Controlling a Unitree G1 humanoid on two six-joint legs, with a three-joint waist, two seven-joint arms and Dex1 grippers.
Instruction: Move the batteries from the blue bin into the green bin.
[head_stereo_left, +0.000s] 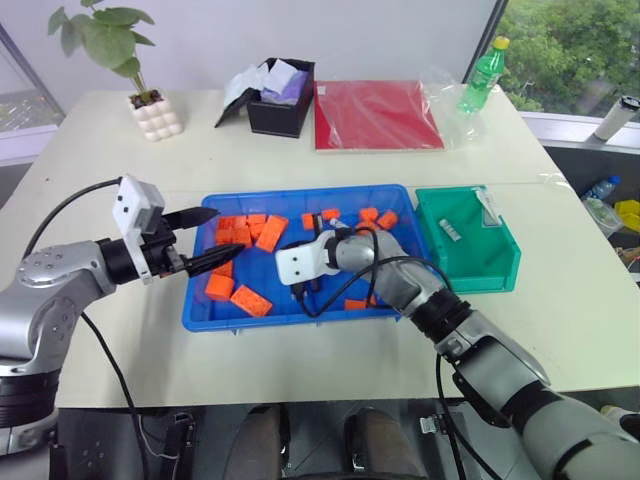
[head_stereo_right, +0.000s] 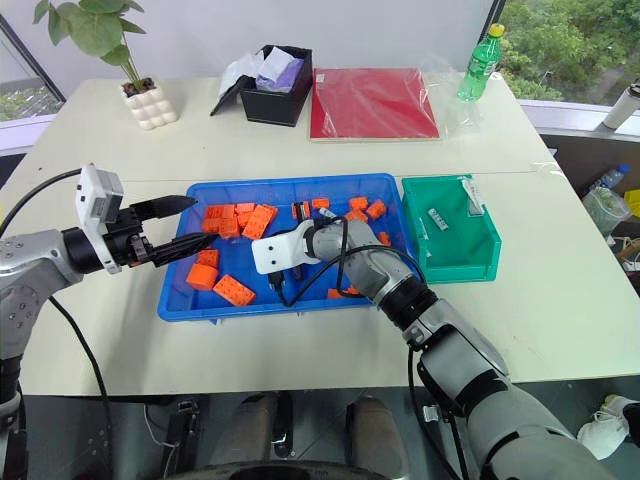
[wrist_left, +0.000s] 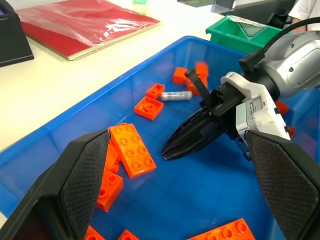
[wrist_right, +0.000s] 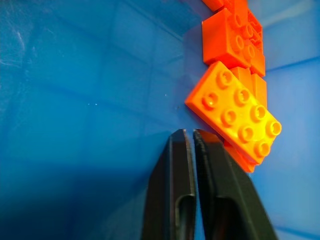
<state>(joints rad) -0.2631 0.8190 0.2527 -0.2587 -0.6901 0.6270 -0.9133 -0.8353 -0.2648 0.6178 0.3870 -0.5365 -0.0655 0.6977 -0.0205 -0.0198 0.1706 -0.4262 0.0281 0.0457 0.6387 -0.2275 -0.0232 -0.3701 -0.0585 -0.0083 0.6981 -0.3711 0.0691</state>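
Observation:
The blue bin (head_stereo_left: 300, 192) lies mid-table, strewn with orange blocks (head_stereo_left: 270, 232). One silver battery (wrist_left: 176, 95) rests on its floor among the blocks at the far side. Another battery (head_stereo_left: 450, 231) lies inside the green bin (head_stereo_left: 480, 270), which stands against the blue bin's right end. My right gripper (wrist_left: 172, 149) reaches low into the blue bin, its fingers (wrist_right: 177, 165) pressed together with nothing between them, just beside an orange block (wrist_right: 232, 115). My left gripper (head_stereo_left: 208, 238) hovers open over the bin's left end, holding nothing.
At the back of the table stand a black box (head_stereo_left: 282, 105) with tissues, a red folder (head_stereo_left: 375, 115), a green bottle (head_stereo_left: 484, 75) and a potted plant (head_stereo_left: 150, 110). Bare tabletop surrounds the two bins.

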